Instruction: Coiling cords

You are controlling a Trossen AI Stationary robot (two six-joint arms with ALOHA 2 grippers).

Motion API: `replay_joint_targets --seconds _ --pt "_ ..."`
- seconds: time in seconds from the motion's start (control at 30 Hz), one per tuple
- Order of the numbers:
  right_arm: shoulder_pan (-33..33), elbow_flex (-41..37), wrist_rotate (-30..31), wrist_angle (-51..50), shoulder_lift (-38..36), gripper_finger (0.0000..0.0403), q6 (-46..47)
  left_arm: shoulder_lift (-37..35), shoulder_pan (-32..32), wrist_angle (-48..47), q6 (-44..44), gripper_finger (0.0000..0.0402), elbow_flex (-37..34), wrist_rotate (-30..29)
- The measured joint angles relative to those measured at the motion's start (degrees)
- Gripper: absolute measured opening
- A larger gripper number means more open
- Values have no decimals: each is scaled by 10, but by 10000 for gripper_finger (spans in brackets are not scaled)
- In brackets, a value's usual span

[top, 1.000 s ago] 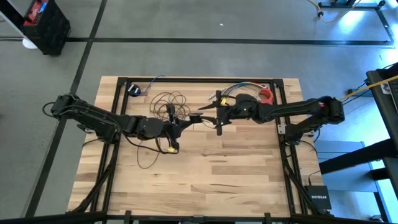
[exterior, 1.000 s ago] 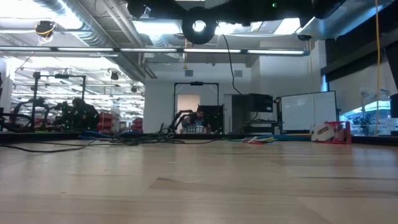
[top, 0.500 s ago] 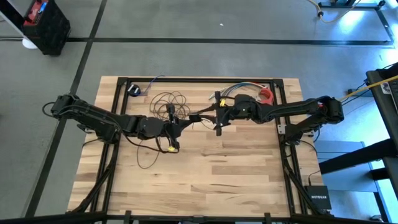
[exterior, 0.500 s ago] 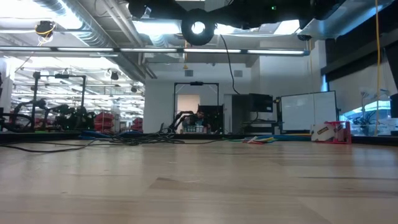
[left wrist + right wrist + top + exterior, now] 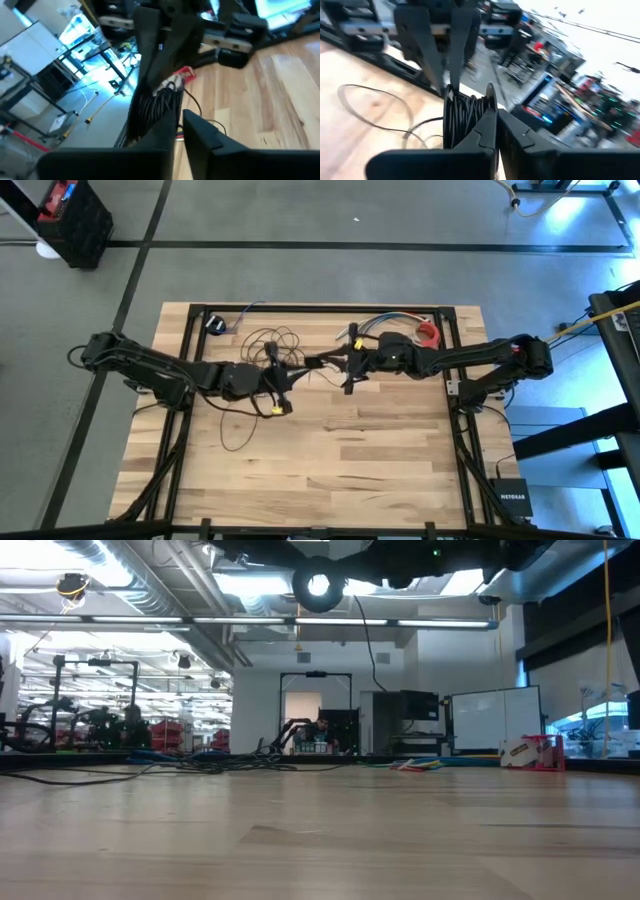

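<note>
The cords are one thin dark wire. Part of it is gathered into a small coil held above the table's middle, between my two grippers. More of it lies in loose loops on the wood toward the far edge, apart from a black round puck; another strand trails toward the near left. My left gripper reaches in from the left and my right gripper from the right. They meet tip to tip, both shut on the coil. My left gripper pinches the gathered turns of the coil between its two fingers, coming nearly level from the table's left. The coil hangs clear of the table, with slack wire running down to the loops. My right gripper pinches the same bunch of turns between its two fingers, coming level from the table's right, opposite my left gripper's fingers. The fingers lie across the strands, and the coil stays clear of the wood.
A short bundle of multicoloured wires and a red tape dispenser lie at the far right, just behind my right arm. The near half of the table is bare wood. The table's dark frame runs along the far edge.
My right gripper, whose fingers stood partly open on either side of the coil a second ago, has shut on it. My left gripper has rolled a little about its own axis. Both hands have stayed where they were.
</note>
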Motion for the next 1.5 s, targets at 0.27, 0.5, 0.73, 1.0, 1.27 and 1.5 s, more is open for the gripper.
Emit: replay_joint_targets --seconds 0.27,0.5,0.73,1.0,1.27,1.5 --pt "23 2 186 2 -42 8 -16 -15 0 -54 -68 127 1 0" --pt "49 2 309 12 -45 5 -47 57 22 47 -129 152 -32 -3" --pt "49 2 319 23 -45 8 -47 199 72 343 -80 153 -43 -4" --pt "48 2 317 14 -45 9 -50 301 137 503 -38 153 -43 34" --pt "48 2 314 17 -45 6 -50 341 163 504 -76 153 -10 141" --pt "48 2 314 17 -45 8 -50 355 164 497 -45 150 22 140"
